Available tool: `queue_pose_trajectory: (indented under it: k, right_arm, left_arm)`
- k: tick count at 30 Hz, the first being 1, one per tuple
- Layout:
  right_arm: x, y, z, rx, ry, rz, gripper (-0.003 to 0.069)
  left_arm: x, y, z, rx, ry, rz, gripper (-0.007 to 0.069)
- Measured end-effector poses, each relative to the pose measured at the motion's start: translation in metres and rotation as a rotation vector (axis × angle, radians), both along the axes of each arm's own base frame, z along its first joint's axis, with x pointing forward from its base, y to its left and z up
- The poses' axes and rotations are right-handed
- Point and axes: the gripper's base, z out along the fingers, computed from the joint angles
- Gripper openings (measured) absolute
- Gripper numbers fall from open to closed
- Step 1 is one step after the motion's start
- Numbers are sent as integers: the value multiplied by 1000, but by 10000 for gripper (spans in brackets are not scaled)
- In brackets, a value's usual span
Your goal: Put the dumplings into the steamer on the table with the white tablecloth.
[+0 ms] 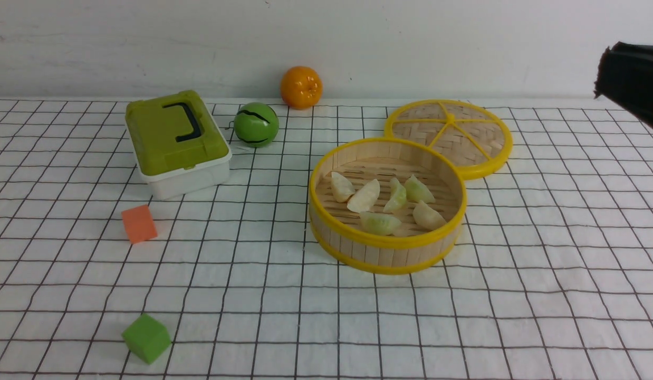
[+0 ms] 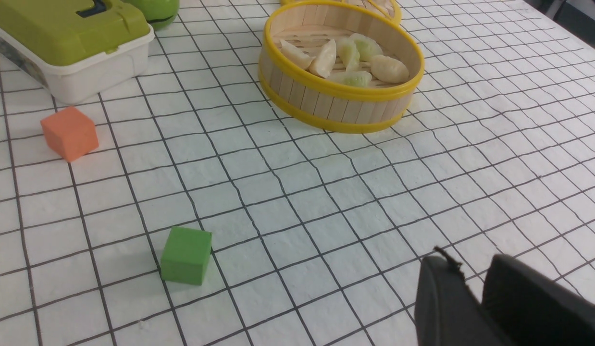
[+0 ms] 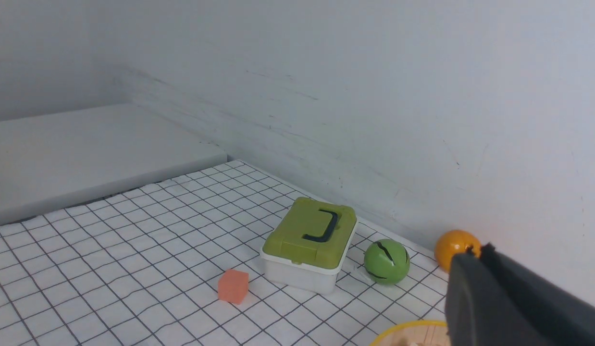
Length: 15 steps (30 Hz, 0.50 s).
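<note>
Basically we're done: all six dumplings (image 1: 382, 203) sit in the steamer (image 1: 387, 245), centre frame. Left end effector (image 2: 475, 298) looks empty, though whether it's open can't be told; right end effector (image 1: 630, 79) — can't tell.

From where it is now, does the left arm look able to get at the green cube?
Probably yes. The green cube sits alone on the white tablecloth, with only bare cloth between it and the left gripper, and nothing over it. Whether the gripper is open can't be told.
</note>
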Motion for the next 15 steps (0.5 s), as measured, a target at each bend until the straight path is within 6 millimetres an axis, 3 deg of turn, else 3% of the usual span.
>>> queue_pose_trajectory:
  k: [4,8,15]
  right_arm:
    - [1,-1,-2,11,3,-18,-2]
    - [1,-7,-18,16,21,-81,-21]
    - [-25,-48,-106,-28,40,-365,-23]
  left_arm:
    - [0,0,0,0,0,0,129]
    - [0,0,0,0,0,0,131]
    - [0,0,0,0,-1,0,135]
